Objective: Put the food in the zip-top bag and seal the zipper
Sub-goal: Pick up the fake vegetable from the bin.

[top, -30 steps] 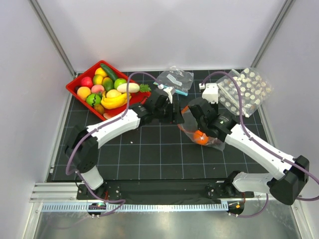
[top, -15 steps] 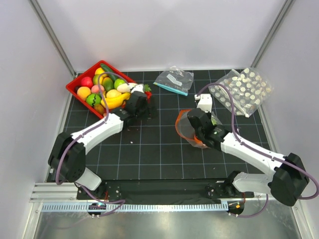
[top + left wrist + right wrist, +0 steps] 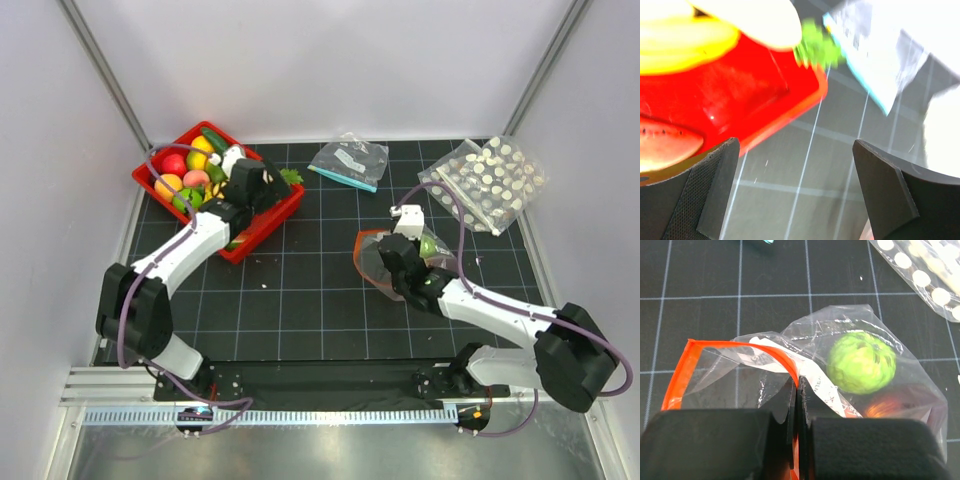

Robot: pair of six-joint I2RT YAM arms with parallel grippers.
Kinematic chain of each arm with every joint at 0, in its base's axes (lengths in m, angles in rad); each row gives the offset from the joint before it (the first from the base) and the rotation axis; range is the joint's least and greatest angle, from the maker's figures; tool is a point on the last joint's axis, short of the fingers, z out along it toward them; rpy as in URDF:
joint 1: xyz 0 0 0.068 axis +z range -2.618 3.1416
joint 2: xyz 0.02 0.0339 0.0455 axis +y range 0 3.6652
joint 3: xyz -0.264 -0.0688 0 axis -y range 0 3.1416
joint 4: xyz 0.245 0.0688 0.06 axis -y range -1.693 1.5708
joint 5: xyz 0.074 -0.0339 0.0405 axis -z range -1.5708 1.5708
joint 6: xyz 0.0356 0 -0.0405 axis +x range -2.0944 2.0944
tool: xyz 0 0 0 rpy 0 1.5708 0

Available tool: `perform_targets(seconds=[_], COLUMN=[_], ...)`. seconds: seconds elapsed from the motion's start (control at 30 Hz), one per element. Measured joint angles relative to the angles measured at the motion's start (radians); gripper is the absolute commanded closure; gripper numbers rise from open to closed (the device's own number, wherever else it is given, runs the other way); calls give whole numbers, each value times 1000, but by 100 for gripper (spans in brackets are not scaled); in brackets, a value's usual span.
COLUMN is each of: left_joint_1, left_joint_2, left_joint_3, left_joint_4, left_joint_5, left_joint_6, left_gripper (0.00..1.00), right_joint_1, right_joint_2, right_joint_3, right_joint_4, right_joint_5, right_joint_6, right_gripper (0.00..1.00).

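Pinching crinkly bag (image 3: pixel 805 337), bumpy round lime (image 3: pixel 861 362)

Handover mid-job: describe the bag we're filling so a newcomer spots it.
On the black mat, right of the red tray, lies the clear bag pinched by the right gripper. Unlike the teal-strip bag and white-dotted bag, it has an orange-red zipper and a green fruit inside.
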Motion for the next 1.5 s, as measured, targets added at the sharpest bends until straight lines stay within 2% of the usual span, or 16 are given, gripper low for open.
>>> perform_targets(seconds=[0.23,0.43,0.67,1.2,1.3,1.33,1.4,1.43,1.5], left_joint_1=[94,104,105,111,114,118,128,135,151], left_joint_2=[20,71,146,361,406,420,440,446,455], left_joint_3=[-15,-57,-109,-15,14,22,28,28,28], left_joint_4=[131,282,425,489,495,504,533,547,581], left_joint_5=[-63,-89,-114,-149,-147,-144,-129,-117,-90], left_joint_6=[-189,-325,-475,-636,-652,-655,-664,-668,-666], left_gripper=[0,0,7,12,30,43,60,77,85], right_joint_1=[0,0,0,0,0,0,0,0,0], right_joint_2=[-53,-53,-53,-53,-53,-53,-53,-53,-53], right_joint_3=[-58,-58,-59,-59,-59,-59,-60,-60,-60], right_joint_4=[55,71,83,82,82,82,82,82,82], right_joint_5=[2,3,6,13,17,18,18,18,18], right_joint_6=[-2,-3,-4,-4,-4,-4,-4,-4,-4], right_gripper=[99,99,99,99,99,99,99,99,99])
